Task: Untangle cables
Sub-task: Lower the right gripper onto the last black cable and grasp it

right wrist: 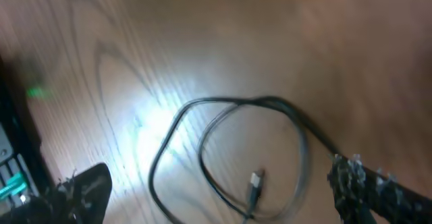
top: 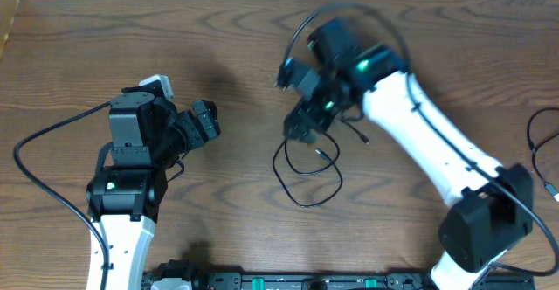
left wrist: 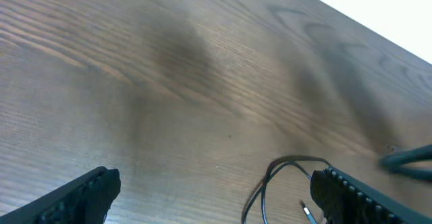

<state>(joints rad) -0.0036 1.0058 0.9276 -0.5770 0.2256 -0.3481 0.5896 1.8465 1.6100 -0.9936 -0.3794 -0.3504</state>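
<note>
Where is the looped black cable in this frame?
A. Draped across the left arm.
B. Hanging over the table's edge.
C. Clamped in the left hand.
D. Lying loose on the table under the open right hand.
D: the black cable lies flat on the table below the right hand, whose fingers stand apart, gripping nothing.

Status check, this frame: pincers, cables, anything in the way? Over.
Left pincer open, empty, off to the side. Right pincer open, over black cable lying looped on table, ungripped. Nothing blocking seen.
</note>
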